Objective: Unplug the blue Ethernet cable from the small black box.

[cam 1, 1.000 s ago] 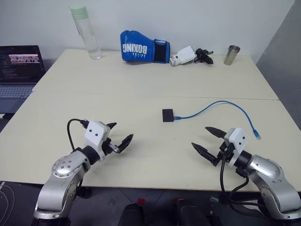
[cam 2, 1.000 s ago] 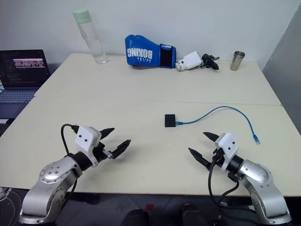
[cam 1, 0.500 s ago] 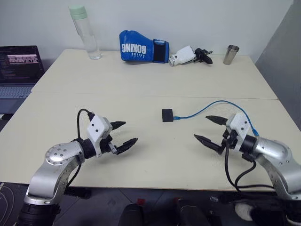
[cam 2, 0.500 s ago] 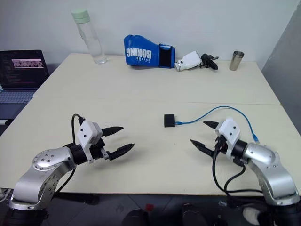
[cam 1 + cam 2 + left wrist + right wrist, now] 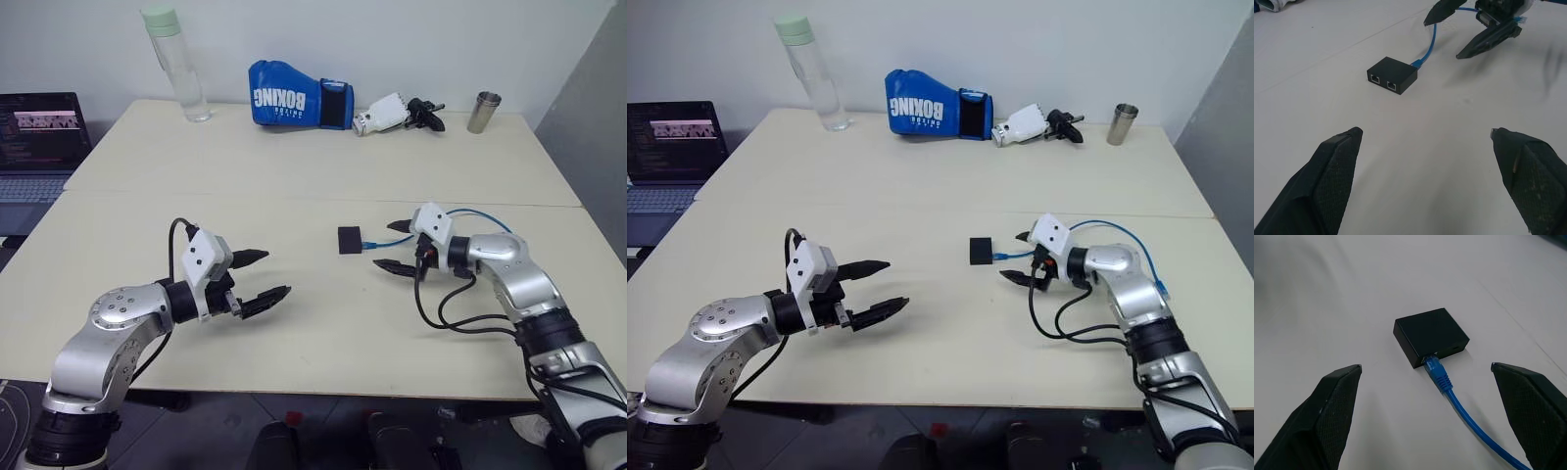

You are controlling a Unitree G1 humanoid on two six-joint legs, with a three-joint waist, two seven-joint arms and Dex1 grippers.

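While both claws stand spread wide and hold nothing, the right claw [image 5: 395,245] hovers low over the desk [image 5: 294,166] with one finger on either side of the blue Ethernet cable [image 5: 1449,391], close behind its plug. That plug sits seated in the small black box [image 5: 350,240], which lies flat on the desk at 9 o'clock from the right claw, just beside its fingertips and apart from them. From the plug the cable runs off toward 3 o'clock, passing behind the right wrist. The left claw [image 5: 260,276] hangs above the desk at 8 o'clock from the box, well apart from it. Along the far edge stand a clear bottle [image 5: 176,64], a blue boxing glove [image 5: 294,96] and a metal cup [image 5: 483,112]. A laptop [image 5: 37,137] sits at 9 o'clock, off the desk's edge.
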